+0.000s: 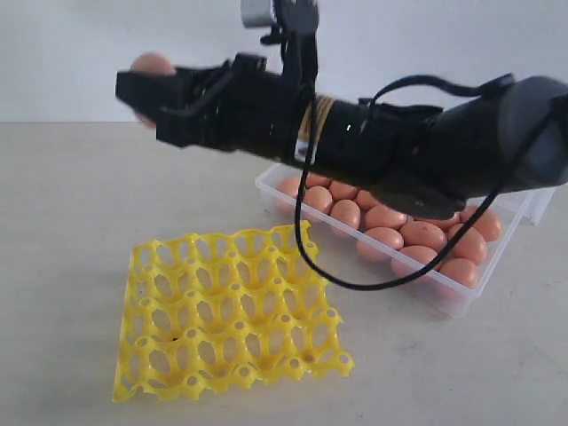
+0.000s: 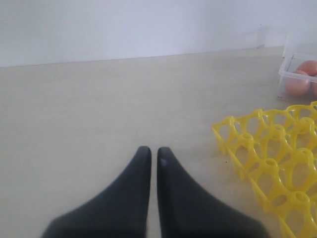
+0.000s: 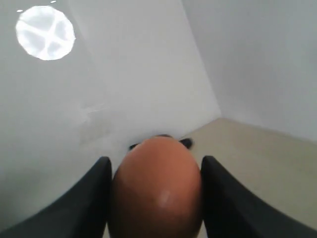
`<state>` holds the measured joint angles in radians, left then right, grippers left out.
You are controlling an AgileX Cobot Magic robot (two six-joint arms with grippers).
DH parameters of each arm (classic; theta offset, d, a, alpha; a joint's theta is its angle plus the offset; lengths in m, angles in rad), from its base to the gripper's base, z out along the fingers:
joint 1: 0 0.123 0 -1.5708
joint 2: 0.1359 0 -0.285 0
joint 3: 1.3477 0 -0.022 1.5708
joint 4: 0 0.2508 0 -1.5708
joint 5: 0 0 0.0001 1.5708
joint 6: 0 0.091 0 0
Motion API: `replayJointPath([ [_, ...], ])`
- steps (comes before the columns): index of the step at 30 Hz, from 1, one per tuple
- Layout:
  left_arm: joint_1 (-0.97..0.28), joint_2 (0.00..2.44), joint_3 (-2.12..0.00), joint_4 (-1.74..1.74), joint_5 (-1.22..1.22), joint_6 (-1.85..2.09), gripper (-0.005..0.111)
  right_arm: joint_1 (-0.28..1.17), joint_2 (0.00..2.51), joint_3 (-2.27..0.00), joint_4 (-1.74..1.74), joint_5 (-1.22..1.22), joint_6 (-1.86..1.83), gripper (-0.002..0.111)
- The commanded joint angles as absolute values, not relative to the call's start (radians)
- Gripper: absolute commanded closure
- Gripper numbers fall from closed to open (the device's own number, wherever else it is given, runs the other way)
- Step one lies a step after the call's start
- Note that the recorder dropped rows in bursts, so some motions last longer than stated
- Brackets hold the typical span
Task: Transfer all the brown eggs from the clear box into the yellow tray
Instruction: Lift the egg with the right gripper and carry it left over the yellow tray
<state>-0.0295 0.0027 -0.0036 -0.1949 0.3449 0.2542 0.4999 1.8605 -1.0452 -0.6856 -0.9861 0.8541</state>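
1. One brown egg [image 3: 156, 191] is pinched in my right tool [image 1: 146, 102], high over the tabletop [image 1: 71, 195], apparently to clear the tray's peaks.
2. The yellow tray [image 1: 142, 266] shows empty cups; the other eggs [image 1: 383, 238] lie in the clear box [image 1: 266, 184].
3. My left tool [image 2: 150, 154], pressed together, is held above the table, off to the tray's side.

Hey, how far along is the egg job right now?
Done: nothing yet, no egg shows in the yellow tray. In hand: the right pincer grips one brown egg high in the air. Left: many eggs lie in the clear box, all to be moved. The left pincer sits shut beside the tray, holding nothing.
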Motion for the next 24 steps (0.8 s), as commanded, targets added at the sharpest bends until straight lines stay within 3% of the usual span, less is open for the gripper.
replayJointPath([
  [1, -0.034, 0.000, 0.000, -0.194, 0.341, 0.256, 0.103, 0.498, 2.007, -1.102, -0.786, -1.154, 1.099, 0.108],
  [8, -0.034, 0.000, 0.000, -0.194, 0.341, 0.256, 0.103, 0.498, 2.227, -1.384, -1.021, -1.218, 1.273, 0.108],
  [12, -0.034, 0.000, 0.000, -0.194, 0.341, 0.256, 0.103, 0.498, 2.246, -1.466, -1.090, -0.991, 1.199, 0.108],
  [17, -0.034, 0.000, 0.000, -0.194, 0.341, 0.256, 0.103, 0.507, 2.244, -1.479, -1.206, -0.881, 1.104, 0.108],
  [24, -0.034, 0.000, 0.000, -0.194, 0.341, 0.256, 0.103, 0.581, 2.244, -1.479, -1.314, -0.454, 1.088, 0.108],
])
